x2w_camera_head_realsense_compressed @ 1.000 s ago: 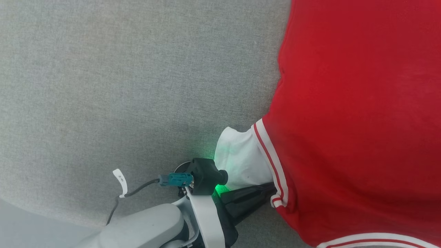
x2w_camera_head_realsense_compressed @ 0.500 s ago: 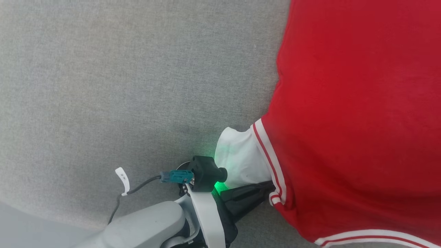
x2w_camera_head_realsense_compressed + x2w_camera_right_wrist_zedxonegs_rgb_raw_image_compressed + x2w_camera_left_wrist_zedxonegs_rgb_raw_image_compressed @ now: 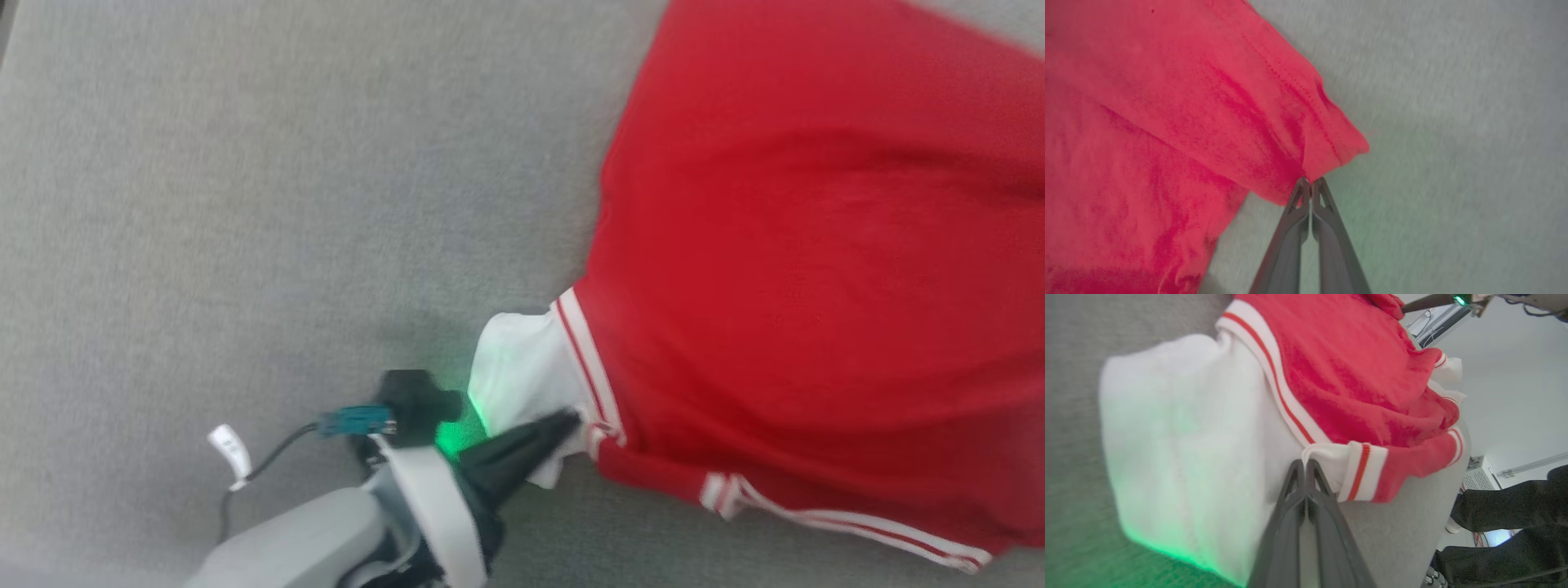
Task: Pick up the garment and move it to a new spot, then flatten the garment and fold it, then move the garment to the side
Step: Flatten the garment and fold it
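Grey cloth surface is being covered toward 3 o'clock by the garment. Its white sleeve edge is being pinched by the closed left gripper, its red hem corner by the closed right gripper.

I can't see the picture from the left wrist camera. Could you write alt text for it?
Two dark jaws, pressed shut, pinch the white sleeve of a red garment beside its red-and-white striped trim. The garment is bunched on a grey cloth surface, with a green glow on the sleeve's lower edge.
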{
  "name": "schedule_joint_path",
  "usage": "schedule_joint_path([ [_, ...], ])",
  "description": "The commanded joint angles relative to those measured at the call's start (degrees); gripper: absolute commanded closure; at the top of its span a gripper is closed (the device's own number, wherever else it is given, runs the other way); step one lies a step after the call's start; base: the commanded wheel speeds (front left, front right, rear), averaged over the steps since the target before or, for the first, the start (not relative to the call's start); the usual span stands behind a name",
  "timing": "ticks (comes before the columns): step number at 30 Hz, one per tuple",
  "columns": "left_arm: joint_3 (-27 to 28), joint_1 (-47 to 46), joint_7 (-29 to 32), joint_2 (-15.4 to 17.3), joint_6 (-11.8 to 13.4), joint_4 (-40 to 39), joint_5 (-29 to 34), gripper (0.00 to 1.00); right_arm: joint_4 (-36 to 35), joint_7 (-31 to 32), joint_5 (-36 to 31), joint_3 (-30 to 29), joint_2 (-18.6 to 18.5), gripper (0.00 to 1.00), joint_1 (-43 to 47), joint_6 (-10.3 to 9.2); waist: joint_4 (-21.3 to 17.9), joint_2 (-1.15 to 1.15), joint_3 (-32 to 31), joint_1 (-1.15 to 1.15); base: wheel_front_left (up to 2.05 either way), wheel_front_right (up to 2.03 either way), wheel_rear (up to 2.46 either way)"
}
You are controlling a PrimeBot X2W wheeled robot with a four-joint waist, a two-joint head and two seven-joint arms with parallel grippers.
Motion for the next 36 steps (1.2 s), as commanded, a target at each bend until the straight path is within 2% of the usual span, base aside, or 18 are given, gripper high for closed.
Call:
schedule_joint_path([
  [1, 1.1, 1.5, -0.2, 2.2, 1.0, 1.8, -0.3, 1.0, -2.6, -1.2, 1.5, 1.0, -1.8, 1.0, 3.0, 0.0, -2.3, 0.0, -3.2, 0.0, 0.0, 0.0, 0.0],
  [5, 3.1, 4.2, -0.3, 3.0, 1.8, 0.2, 0.1, 1.0, -11.3, -5.9, 5.1, 4.4, -7.2, 1.0, 12.0, -0.01, -3.8, 0.0, -5.6, 0.0, 0.0, 0.0, 0.0],
  [11, 5.7, 7.9, -0.4, 4.6, 2.9, -2.0, 0.7, 1.0, -20.3, -13.4, 7.5, 7.5, -10.2, 1.0, 25.8, 0.0, -5.5, 0.0, -7.4, 0.0, 0.0, 0.0, 0.0],
  [17, 6.8, 9.9, -0.4, 5.9, 3.6, -3.4, 1.2, 1.0, -25.2, -15.8, 6.9, 8.3, -9.8, 1.0, 35.6, 0.0, -6.4, 0.0, -8.3, 0.0, 0.0, 0.0, 0.0],
  [24, 7.0, 10.8, -0.4, 6.8, 4.3, -4.4, 1.3, 1.0, -26.5, -16.5, 3.5, 7.9, -5.4, 1.0, 41.0, 0.01, -7.3, 0.0, -8.7, 0.0, 0.0, 0.0, 0.0],
  [25, 7.0, 11.0, -0.4, 7.0, 4.4, -4.5, 1.2, 1.0, -26.0, -17.5, 2.9, 7.4, -4.8, 0.87, 40.7, 0.0, -7.4, 0.0, -8.8, 0.0, 0.0, 0.0, 0.0],
  [27, 7.0, 11.1, -0.4, 7.1, 4.6, -4.8, 1.1, 1.0, -25.7, -20.0, 1.9, 6.5, -4.0, 0.0, 40.3, -0.01, -7.6, 0.0, -8.9, 0.0, 0.0, 0.0, 0.0],
  [29, 6.9, 11.0, -0.3, 7.1, 4.6, -5.0, 1.1, 1.0, -26.6, -22.6, 2.8, 5.4, -4.9, 0.0, 40.6, -0.01, -7.6, 0.0, -8.9, 0.0, 0.0, 0.0, 0.0],
  [33, 6.9, 11.0, -0.3, 6.5, 4.3, -5.4, 1.2, 1.0, -32.7, -27.2, 7.0, 3.2, -9.4, 0.0, 41.1, 0.0, -6.9, 0.0, -8.9, 0.0, 0.0, 0.0, 0.0],
  [36, 7.0, 11.1, -0.3, 6.0, 4.3, -5.8, 1.6, 1.0, -36.5, -28.5, 9.9, 0.7, -11.0, 0.0, 40.2, 0.01, -6.3, 0.0, -8.5, 0.0, 0.0, 0.0, 0.0],
])
